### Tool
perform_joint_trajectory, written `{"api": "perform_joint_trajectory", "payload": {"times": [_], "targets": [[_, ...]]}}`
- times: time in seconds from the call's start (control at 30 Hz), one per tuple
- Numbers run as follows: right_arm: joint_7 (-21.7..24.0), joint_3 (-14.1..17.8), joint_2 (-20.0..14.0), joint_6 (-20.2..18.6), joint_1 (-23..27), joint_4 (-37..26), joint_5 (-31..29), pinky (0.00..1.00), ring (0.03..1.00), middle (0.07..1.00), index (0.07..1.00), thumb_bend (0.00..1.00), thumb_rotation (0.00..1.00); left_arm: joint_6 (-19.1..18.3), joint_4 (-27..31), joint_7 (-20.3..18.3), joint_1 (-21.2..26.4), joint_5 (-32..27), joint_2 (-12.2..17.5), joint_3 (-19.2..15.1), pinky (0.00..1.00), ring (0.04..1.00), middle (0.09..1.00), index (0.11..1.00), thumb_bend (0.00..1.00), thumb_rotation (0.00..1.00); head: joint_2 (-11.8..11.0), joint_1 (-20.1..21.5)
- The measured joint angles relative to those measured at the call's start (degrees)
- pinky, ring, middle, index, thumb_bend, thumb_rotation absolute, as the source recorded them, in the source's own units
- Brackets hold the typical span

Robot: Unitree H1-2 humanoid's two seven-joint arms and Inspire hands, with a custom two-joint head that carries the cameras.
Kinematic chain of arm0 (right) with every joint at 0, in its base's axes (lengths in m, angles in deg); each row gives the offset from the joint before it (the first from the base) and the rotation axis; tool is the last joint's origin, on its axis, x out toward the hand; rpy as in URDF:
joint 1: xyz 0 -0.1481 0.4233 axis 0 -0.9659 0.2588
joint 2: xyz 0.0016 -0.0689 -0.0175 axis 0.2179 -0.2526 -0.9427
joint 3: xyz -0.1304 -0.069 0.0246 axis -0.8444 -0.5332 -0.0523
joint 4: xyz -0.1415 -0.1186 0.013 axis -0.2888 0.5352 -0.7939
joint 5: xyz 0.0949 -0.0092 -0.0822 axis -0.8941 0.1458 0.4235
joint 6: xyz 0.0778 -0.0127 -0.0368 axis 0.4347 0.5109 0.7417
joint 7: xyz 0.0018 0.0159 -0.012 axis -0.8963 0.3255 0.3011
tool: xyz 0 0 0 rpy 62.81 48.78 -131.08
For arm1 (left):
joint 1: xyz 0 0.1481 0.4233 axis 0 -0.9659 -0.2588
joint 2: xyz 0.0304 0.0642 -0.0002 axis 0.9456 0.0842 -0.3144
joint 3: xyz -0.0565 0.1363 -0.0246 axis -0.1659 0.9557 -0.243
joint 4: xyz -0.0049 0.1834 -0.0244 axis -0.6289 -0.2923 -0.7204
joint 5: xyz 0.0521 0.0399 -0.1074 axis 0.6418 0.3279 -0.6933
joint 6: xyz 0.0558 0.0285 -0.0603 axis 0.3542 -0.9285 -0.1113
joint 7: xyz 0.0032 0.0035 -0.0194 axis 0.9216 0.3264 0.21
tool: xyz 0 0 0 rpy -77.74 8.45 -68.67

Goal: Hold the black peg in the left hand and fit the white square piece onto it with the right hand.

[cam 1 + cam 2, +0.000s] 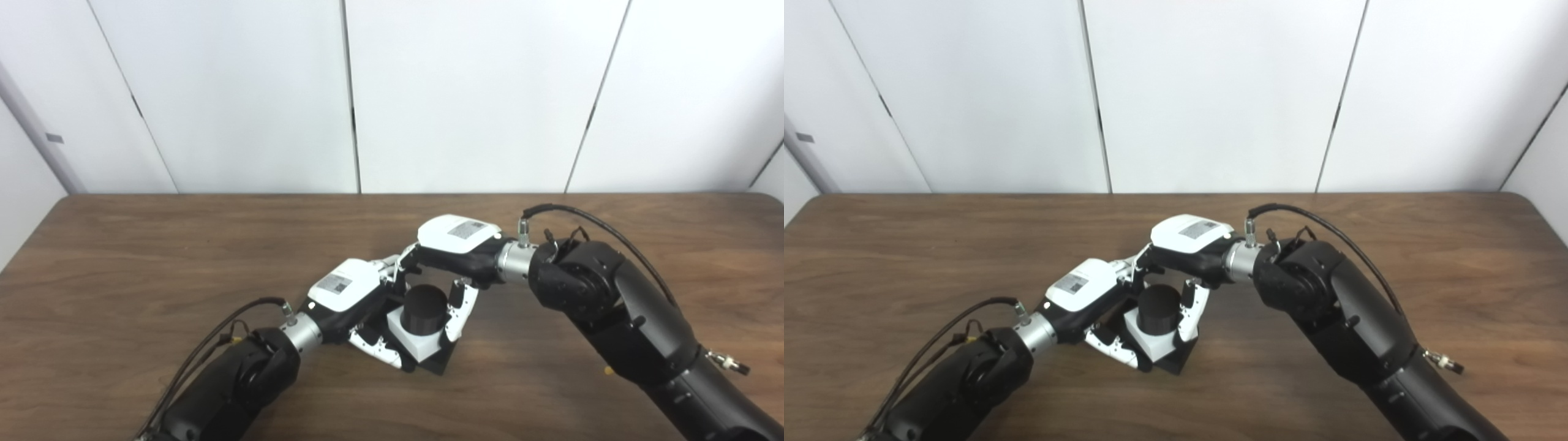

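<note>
The black peg (425, 306) stands upright on its black square base (442, 364) on the table, near the front middle. The white square piece (419, 346) sits around the peg, low on it, just above the base. My left hand (349, 294) comes in from the left and is closed on the peg's base, with its fingers (380, 349) along the front left edge. My right hand (456, 245) reaches over from the right and is closed on the white piece, with one finger (459, 312) down its right side and others behind the peg.
The brown wooden table (153, 257) spreads out on all sides, with white wall panels (245, 92) behind its far edge. The right forearm (612, 306) with its black cable lies across the right part of the table.
</note>
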State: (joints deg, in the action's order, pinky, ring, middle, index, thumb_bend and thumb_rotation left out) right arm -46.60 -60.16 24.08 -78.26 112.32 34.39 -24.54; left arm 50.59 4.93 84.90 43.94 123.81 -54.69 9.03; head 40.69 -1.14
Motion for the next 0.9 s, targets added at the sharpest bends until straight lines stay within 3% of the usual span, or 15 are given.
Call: {"api": "perform_joint_trajectory", "payload": {"times": [0.33,0.9], "targets": [[0.2,0.7,-0.3,-0.1,-0.1,-0.1,-0.5,0.68,0.781,0.781,0.671,0.91,0.22,-0.2,0.2,-0.1,0.0,0.0,0.0,0.0,0.9,0.965,0.919,0.491,0.52,0.07,-0.1,0.4],[-0.3,11.3,-7.6,-1.9,-0.1,-1.4,-5.1,0.65,0.779,0.779,0.688,0.87,0.12,-0.2,0.2,-0.1,0.0,0.0,0.1,0.0,0.9,0.965,0.917,0.491,0.52,0.07,-0.2,1.2]]}}
